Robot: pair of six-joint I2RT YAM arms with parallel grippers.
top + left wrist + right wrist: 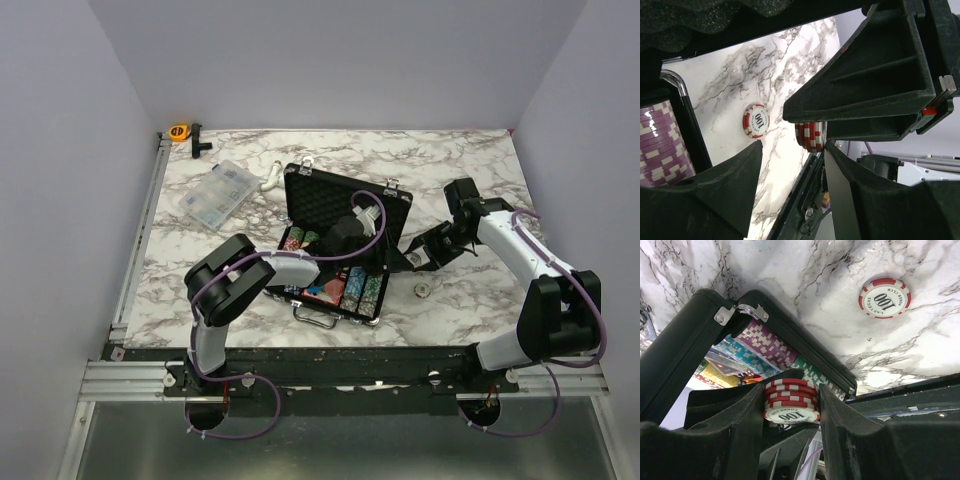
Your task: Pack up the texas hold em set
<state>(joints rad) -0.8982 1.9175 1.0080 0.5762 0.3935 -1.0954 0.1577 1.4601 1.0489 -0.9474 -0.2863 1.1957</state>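
1. Most chips already sit as chip rows (360, 288) inside the briefcase (345, 205), which stands open at the middle of the counter (470, 190). A red card deck (325, 292) lies by its near edge.
2. My right claw (790, 396) pinches a short stack of red-and-white chips (790, 402) by the rims, at the right end of the case.
3. My left claw (793, 145) hangs beside that stack with its fingers (725, 195) apart; nothing is clamped between them.
4. One loose chip (424, 291) lies flat on the counter, near the right end of the case but not touching it.
5. Remaining, in my judgement: seat the held stack, collect the loose chip, lower the lid (320, 190) and latch it.
6. Case orientation: the long axis runs left to right, slightly skewed. The handle (320, 318) faces my bases, and the lid rises from the far edge with its foam facing me.
7. Held stack orientation: its axis lies along my right fingers (730, 430), with the printed "100" face towards the wrist camera.
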